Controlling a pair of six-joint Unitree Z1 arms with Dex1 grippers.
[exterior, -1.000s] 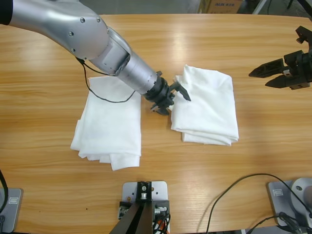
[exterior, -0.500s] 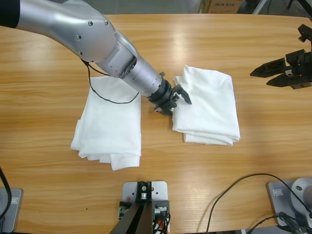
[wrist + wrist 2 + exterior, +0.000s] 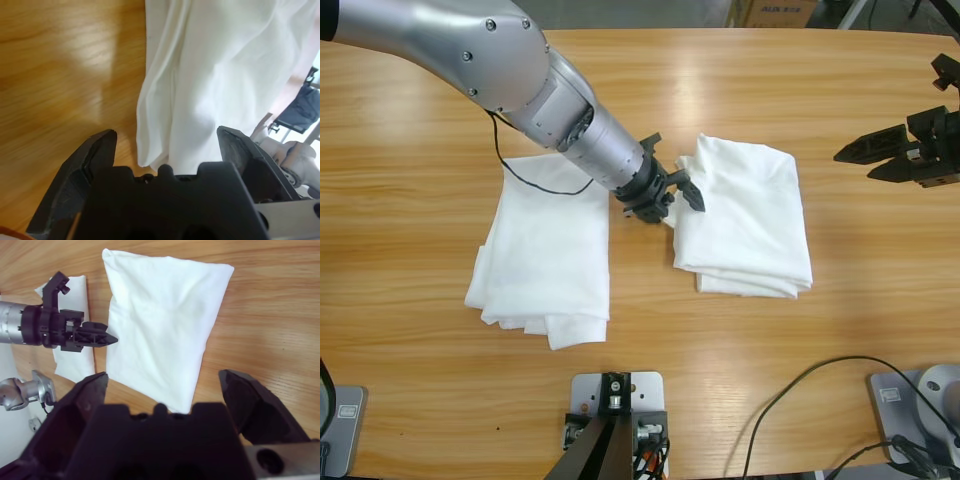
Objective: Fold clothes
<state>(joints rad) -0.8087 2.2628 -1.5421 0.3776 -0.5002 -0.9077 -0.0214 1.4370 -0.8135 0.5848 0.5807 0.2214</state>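
High view: two folded white T-shirts lie side by side on the wooden table (image 3: 740, 90), one on the left (image 3: 545, 260), one on the right (image 3: 750, 215). The left gripper (image 3: 670, 192) sits at the right shirt's left edge, jaws spread apart, clamping nothing. The right gripper (image 3: 865, 160) hangs over bare table well to the right, jaws parted.

— What sort of place is this?
— A robotics lab or test room, by the look of it. A long wooden table (image 3: 740, 90) carries silver robot arms (image 3: 510, 75), with loose black cables (image 3: 800, 385) trailing across it.
— Anything else?
— A cardboard box (image 3: 770, 12) sits past the far edge, on a grey floor.
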